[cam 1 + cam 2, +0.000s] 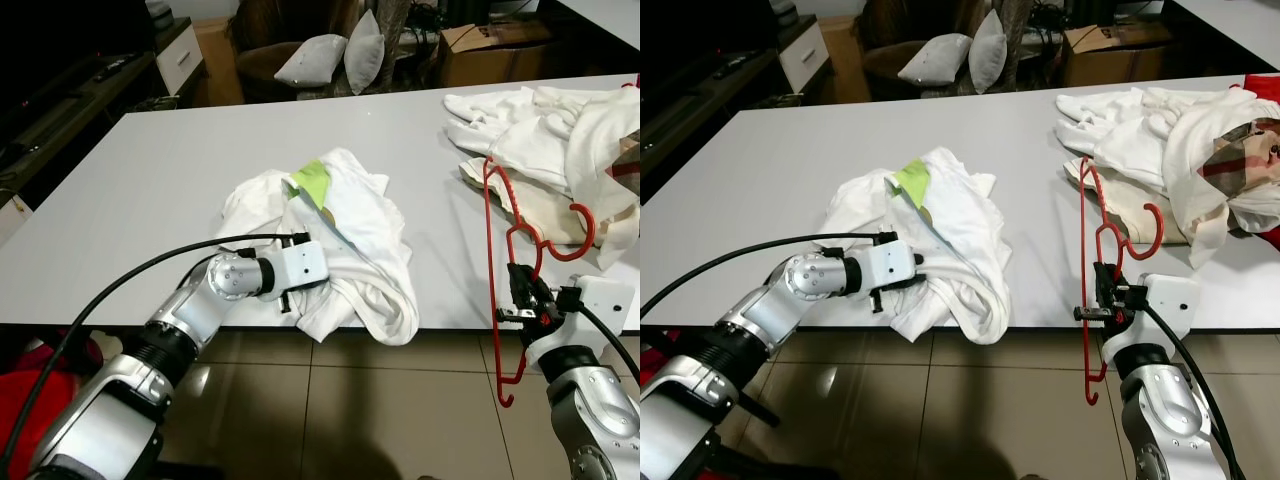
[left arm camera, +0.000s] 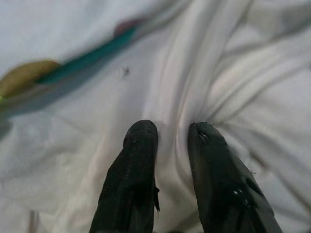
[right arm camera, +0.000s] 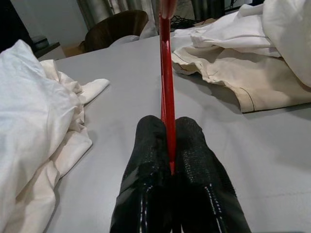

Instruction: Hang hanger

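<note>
Your right gripper [image 1: 520, 292] is clamped tight on the red hanger [image 1: 508, 262], holding it upright at the table's [image 1: 140, 200] near edge beside the heaped clothes [image 1: 560, 140] at the right end, while your left gripper [image 2: 170, 133], fingers narrowly parted, is over a fold of the white shirt [image 1: 340, 240] at the near edge.

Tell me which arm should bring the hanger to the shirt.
Right: its tool is already shut on the red hanger. The left tool is open over a fold of the white shirt.

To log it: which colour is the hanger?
The hanger is red, clearest in the right wrist view.
</note>
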Motion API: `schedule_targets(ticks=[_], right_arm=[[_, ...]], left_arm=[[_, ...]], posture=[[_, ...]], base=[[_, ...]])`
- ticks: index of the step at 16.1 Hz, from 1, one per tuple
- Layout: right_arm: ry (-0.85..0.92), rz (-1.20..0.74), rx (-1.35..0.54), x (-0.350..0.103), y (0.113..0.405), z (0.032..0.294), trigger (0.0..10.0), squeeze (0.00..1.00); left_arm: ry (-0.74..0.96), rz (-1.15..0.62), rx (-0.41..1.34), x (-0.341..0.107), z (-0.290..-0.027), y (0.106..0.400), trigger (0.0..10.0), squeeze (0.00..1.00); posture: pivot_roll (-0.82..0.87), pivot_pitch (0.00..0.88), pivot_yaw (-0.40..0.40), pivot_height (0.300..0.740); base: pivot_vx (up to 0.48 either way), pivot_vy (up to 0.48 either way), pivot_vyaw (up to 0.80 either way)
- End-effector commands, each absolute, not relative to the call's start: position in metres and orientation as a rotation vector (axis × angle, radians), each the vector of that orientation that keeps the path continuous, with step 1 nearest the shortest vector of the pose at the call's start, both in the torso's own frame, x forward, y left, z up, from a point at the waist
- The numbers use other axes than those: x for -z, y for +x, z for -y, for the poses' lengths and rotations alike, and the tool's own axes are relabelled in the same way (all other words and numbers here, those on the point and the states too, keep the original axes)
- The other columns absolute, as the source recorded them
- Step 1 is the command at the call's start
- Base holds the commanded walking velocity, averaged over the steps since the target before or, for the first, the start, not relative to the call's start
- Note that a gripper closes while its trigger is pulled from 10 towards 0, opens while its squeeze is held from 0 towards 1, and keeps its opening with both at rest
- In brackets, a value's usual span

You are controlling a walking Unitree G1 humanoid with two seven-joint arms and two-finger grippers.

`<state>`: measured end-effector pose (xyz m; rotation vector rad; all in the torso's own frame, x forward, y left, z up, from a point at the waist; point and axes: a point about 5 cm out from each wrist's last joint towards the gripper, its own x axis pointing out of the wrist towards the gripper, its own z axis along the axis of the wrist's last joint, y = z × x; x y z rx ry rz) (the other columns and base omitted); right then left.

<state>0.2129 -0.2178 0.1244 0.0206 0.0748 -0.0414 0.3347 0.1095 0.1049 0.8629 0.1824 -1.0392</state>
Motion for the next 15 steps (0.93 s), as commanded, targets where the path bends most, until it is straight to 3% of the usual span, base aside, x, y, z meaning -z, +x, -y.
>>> schedule_targets(ticks=[1, 2, 3, 4, 11, 15], right_arm=[[0.022, -0.086, 0.034, -0.123, 0.212, 0.214, 10.0, 0.00], [0.022, -0.087, 0.032, -0.123, 0.212, 0.214, 10.0, 0.00], [0.022, -0.087, 0.031, -0.123, 0.212, 0.214, 10.0, 0.00], [0.021, -0.087, 0.029, -0.123, 0.212, 0.214, 10.0, 0.00], [0.011, -0.079, 0.008, -0.126, 0.211, 0.217, 10.0, 0.00], [0.026, 0.014, -0.248, -0.154, 0.197, 0.209, 10.0, 0.00]], left_arm=[[0.921, -0.203, 1.019, -0.105, -0.120, 0.338, 2.4, 0.00], [0.936, -0.204, 0.998, -0.105, -0.122, 0.340, 2.7, 0.00], [0.937, -0.206, 0.991, -0.105, -0.123, 0.340, 1.8, 0.00], [0.904, -0.202, 0.990, -0.106, -0.122, 0.342, 0.0, 0.00], [0.801, -0.184, 1.011, -0.113, -0.117, 0.344, 0.0, 0.00], [0.638, -0.132, 0.987, -0.142, -0.118, 0.355, 0.0, 0.00]], posture=[[-0.02, 0.000, 0.164, 0.740], [-0.02, 0.000, 0.163, 0.740], [-0.02, 0.000, 0.162, 0.740], [-0.02, 0.000, 0.162, 0.740], [-0.02, 0.000, 0.159, 0.740], [-0.02, 0.000, 0.160, 0.740]], base=[[0.000, 0.000, 0.00], [0.000, 0.000, 0.00], [0.000, 0.000, 0.00], [0.000, 0.000, 0.00], [0.000, 0.000, 0.00], [0.000, 0.000, 0.00]])
